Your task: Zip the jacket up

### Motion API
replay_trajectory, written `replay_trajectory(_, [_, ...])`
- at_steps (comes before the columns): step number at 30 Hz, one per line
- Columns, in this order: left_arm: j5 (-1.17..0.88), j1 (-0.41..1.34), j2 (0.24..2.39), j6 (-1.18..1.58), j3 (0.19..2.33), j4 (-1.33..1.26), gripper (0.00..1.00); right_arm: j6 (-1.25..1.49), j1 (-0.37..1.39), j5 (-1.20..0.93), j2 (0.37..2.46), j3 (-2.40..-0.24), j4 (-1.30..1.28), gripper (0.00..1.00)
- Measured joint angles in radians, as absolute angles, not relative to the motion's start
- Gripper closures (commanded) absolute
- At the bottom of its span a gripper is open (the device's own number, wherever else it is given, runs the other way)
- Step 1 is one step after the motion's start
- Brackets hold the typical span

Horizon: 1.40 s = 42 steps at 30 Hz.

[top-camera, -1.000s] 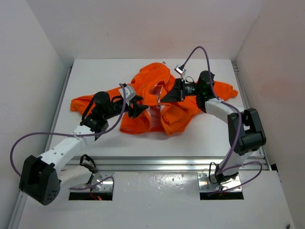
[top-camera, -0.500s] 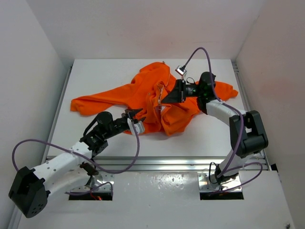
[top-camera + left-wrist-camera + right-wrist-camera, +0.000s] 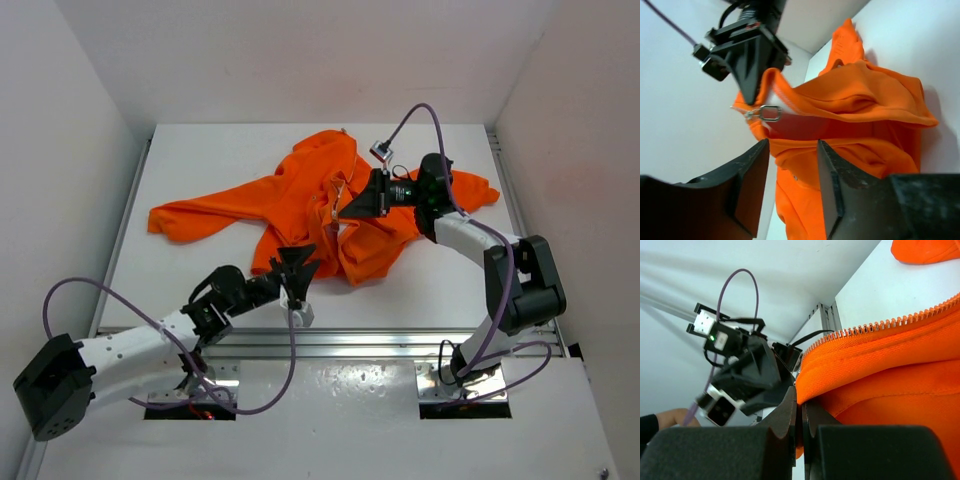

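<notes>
White bench (image 3: 200, 160) carries the jacket (image 3: 300, 195) crumpled mid-surface; your right gripper (image 3: 345, 210) pinches its zipper edge (image 3: 880, 325), your left gripper (image 3: 298, 262) hangs spread near the jacket's near side; steer it squarely onto the metal pull (image 3: 771, 113), track taut.

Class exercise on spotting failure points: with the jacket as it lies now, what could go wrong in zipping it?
The right tool pinches only an edge of the jacket beside the zipper teeth; it might slip out. The left tool is open, apart from the small zipper pull, and could miss it. The bunched jacket may snag.
</notes>
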State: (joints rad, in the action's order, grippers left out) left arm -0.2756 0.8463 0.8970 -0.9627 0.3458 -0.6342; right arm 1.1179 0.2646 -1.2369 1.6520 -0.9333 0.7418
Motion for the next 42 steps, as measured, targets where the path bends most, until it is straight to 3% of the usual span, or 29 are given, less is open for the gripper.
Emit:
replay_trajectory(3, [-0.218, 0.901, 0.942, -1.0, 0.31, -0.703, 0.62, 1.127, 0.265, -1.231, 1.65, -0.933, 0.732, 1.0])
replay_trajectory(6, [-0.129, 0.953, 1.032, -1.039, 0.309, -0.812, 0.64, 1.135, 0.265, -1.229, 1.649, -0.933, 0.731, 1.0])
replay_trajectory(19, [0.11, 0.989, 1.23, -1.153, 0.313, -1.146, 0.64, 1.174, 0.273, -1.219, 1.649, -0.928, 0.724, 1.0])
replay_trajectory(42, [0.14, 0.989, 1.372, -1.228, 0.353, -1.272, 0.57, 1.199, 0.277, -1.215, 1.645, -0.926, 0.723, 1.0])
